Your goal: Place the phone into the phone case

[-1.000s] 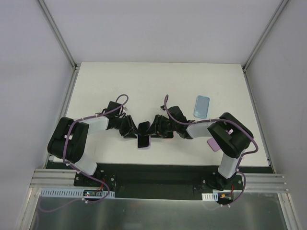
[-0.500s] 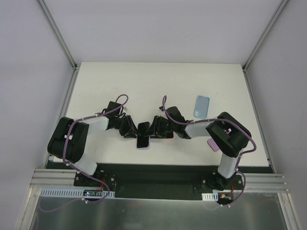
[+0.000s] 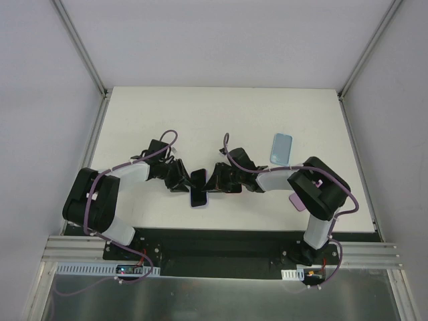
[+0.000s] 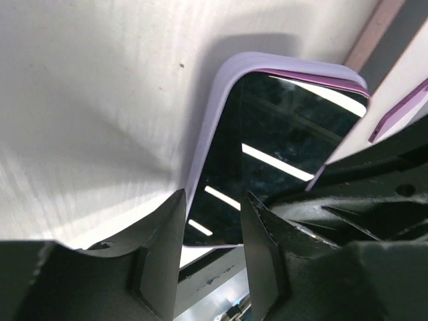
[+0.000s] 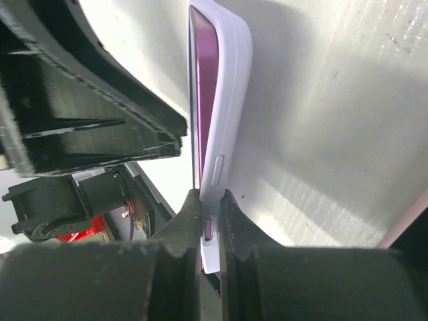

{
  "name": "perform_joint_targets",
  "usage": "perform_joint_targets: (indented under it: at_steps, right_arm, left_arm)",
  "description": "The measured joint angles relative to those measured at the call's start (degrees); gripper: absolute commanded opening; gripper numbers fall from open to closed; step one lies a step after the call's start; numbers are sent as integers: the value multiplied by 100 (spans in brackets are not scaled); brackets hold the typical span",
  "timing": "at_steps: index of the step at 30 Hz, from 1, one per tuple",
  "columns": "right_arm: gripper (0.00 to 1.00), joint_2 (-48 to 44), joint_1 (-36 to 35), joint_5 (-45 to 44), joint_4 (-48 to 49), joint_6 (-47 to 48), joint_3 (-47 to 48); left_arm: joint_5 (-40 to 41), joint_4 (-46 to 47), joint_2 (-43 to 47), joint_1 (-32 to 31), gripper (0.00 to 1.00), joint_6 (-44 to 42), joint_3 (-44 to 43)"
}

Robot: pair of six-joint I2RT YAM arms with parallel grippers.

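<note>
Item: black-glass-screened phone, sitting within the rim of the lilac soft-plastic phone case, which is resting on the white table toward its front edge, between the two arms.
Left gripper — narrow but opening, fingers at the case's near end.
Right gripper — pinching the case's thin side edge, by a button.
Pale blue rounded slab: lying flat, well apart to the right.
</note>
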State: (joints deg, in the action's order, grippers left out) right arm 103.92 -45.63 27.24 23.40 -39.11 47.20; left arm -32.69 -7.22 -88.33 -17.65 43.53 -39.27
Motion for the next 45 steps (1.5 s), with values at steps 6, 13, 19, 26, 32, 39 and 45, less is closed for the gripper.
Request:
perform_joint_targets:
  at_steps: [6, 13, 19, 26, 32, 39, 45]
  right_arm:
    - [1, -509, 92, 20, -186, 273, -234]
    - [2, -1937, 531, 109, -352, 525, -695]
    - [1, -3038, 715, 306, -361, 597, -966]
    - [2, -3753, 756, 494, -415, 605, -1082]
    - [5, -4194, 756, 634, -350, 525, -1163]
    - [15, -4507, 756, 798, -125, 310, -1539]
    - [37, -4642, 782, 855, -4, 203, -1617]
  left_arm:
    - [-107, -407, 800, 2, 56, -356, -308]
    - [-883, -404, 1510, 2, 64, -702, -573]
    - [-1722, -205, 1871, -2, 64, -748, -573]
    - [-2376, 396, 2017, -308, 64, -664, -555]
    - [-2741, 1504, 1884, -745, 49, -149, -389]
    - [-2883, 2706, 1792, -850, 20, 671, -155]
    - [-3060, 3241, 1753, -901, 0, 944, -111]
